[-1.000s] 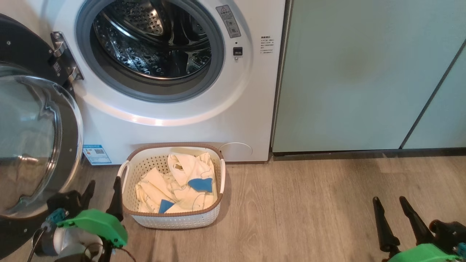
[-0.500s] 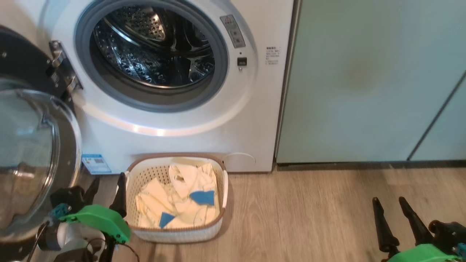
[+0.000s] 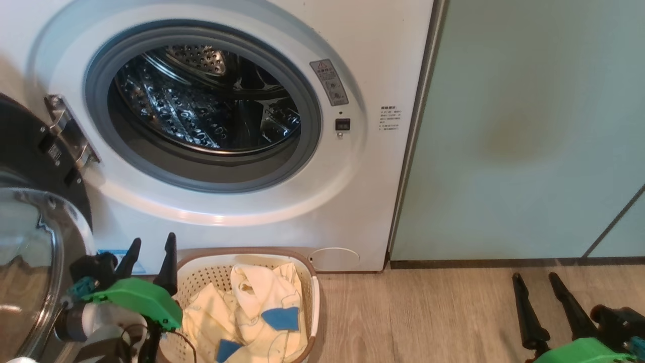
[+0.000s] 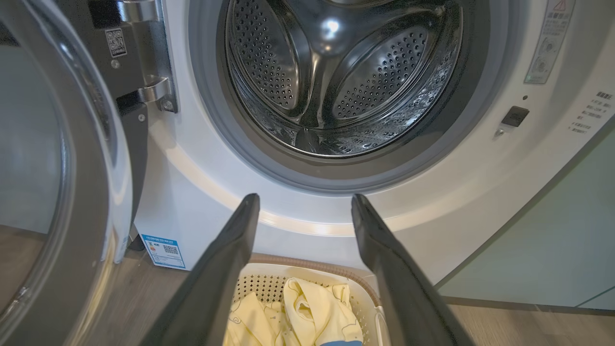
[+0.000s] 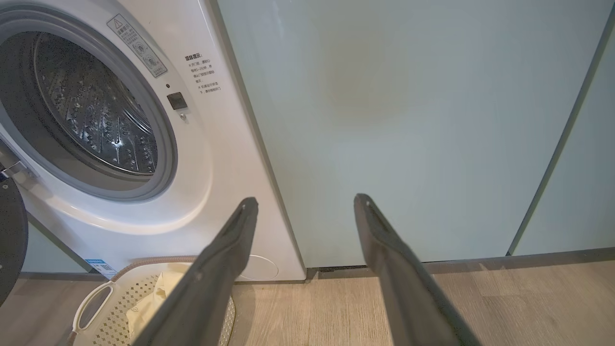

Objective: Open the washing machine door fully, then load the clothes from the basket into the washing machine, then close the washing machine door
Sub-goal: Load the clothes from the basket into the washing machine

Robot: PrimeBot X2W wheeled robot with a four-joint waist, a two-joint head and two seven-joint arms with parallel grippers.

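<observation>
Your left gripper (image 3: 153, 239), fingers spread, sits lower left, just beside the basket (image 3: 242, 250) at its left rim. The clothes (image 3: 257, 302) lie heaped inside, no clear long axis. Your right gripper (image 3: 534, 276), also spread, is lower right, well apart.

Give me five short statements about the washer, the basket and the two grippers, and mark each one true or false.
1. The washing machine door stands open, hinged at the left of the drum. True.
2. The clothes lie in the drum. False: they lie in the basket, and the drum looks empty.
3. The left gripper and the right gripper are both open and hold nothing. True.
4. The basket stands before the pale green cabinet. False: it stands on the floor right in front of the washing machine, below the drum.
5. The left gripper is nearer the basket than the right gripper is. True.
</observation>
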